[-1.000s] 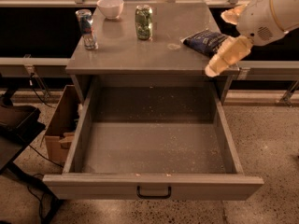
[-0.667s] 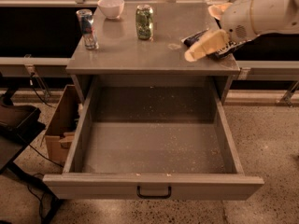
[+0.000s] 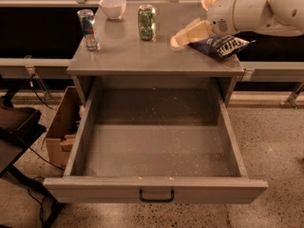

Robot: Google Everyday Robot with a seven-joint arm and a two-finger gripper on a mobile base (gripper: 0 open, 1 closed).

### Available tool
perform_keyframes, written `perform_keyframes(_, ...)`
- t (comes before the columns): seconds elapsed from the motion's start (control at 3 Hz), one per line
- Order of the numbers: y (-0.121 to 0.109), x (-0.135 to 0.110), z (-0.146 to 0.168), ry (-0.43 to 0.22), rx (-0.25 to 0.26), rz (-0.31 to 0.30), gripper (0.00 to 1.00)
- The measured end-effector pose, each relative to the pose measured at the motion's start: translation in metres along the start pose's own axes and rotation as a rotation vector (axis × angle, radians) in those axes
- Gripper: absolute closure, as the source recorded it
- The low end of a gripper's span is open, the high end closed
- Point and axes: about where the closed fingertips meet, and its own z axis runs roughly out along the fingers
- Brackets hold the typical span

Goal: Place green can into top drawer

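Gripper (image 3: 176,41) is held low over the cabinet top (image 3: 118,56), right of the green can (image 3: 147,23) and apart from it, seemingly lined up for a side grasp. Nothing is held; the gripper is fully open. Nearer, the top drawer (image 3: 156,188) is pulled open to receive the can.

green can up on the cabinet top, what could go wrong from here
1. The gripper hovers close beside the green can; a sideways approach could tip the upright can over.
2. The chip bag lies right by the arm and might get dragged along.
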Motion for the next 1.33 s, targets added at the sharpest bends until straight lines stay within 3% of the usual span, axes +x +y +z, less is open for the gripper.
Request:
perform_keyframes(0.33,-0.009,0.005,0.020,-0.033,0.036,0.039,0.00)
perform_keyframes(0.67,-0.047,0.016,0.082,-0.112,0.126,0.137,0.00)
perform_keyframes(1.0,-0.103,0.026,0.161,-0.204,0.236,0.257,0.00)
perform_keyframes(1.33,-0.131,0.025,0.197,-0.247,0.278,0.305,0.00)
